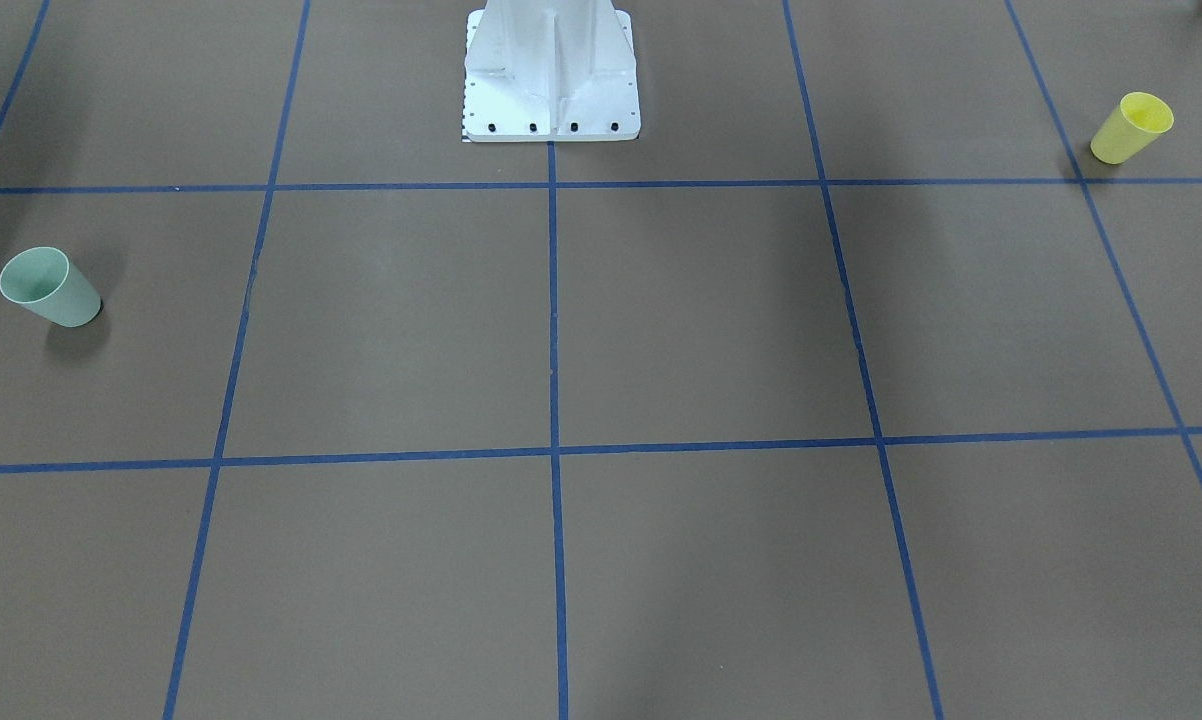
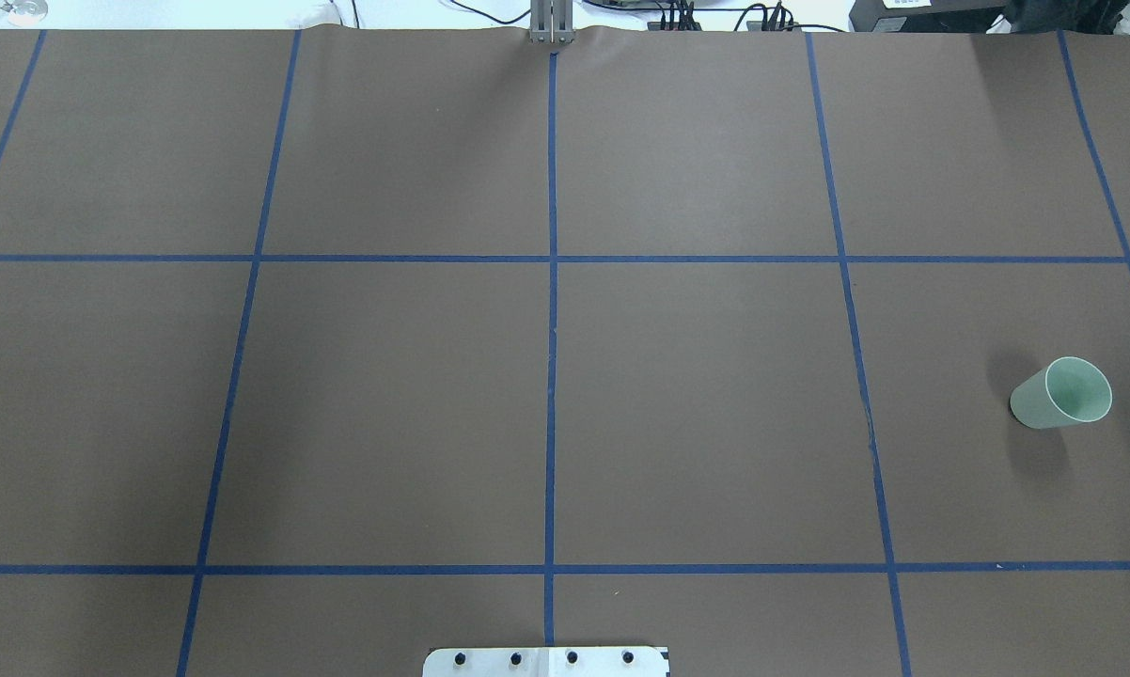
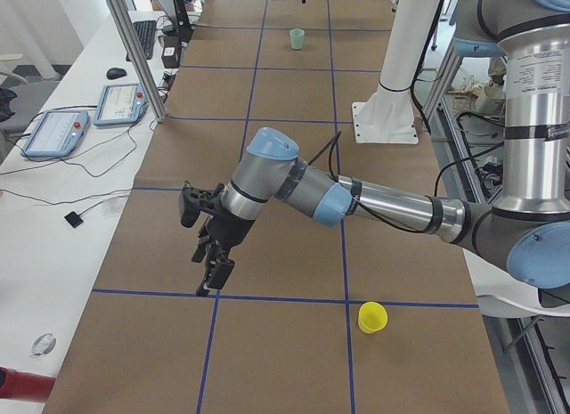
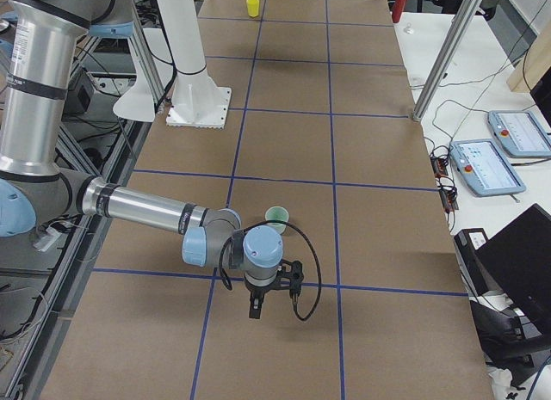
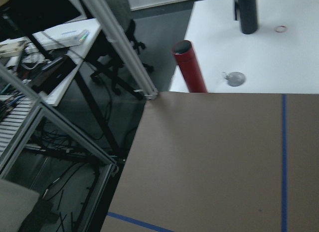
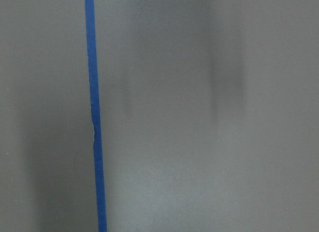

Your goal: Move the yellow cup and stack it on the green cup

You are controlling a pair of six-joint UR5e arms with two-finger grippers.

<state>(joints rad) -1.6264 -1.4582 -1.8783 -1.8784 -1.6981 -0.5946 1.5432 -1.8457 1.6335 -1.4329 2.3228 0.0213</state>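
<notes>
Nearest the left-end camera, the yellow cup [image 3: 372,317] stands upright, mouth up, on the brown paper table [image 1: 701,320], at the robot's far left and close to the robot's edge. It looks like thin, stiff plastic: very light, smooth, probably slippery, and easy to knock over with a sideways nudge. Because its wall tapers, a squeeze low down would likely slide, so the better hold seems to be high up, either across the wall just under the rim or with one finger inside the rim. That also leaves the narrow bottom free to nest.

The green cup [image 2: 1061,393] stands upright far off at the robot's right, well apart from the yellow one, and should be just as easy to shove aside during stacking.

The left gripper [image 3: 212,276] hangs tilted about halfway to level, high over the table and well away from the yellow cup. The right gripper [image 4: 256,310] hovers near the green cup without touching it. Neither carries a cup; the right set of jaws stands wide open, and the left set is open too, though how wide I cannot tell from these side views
</notes>
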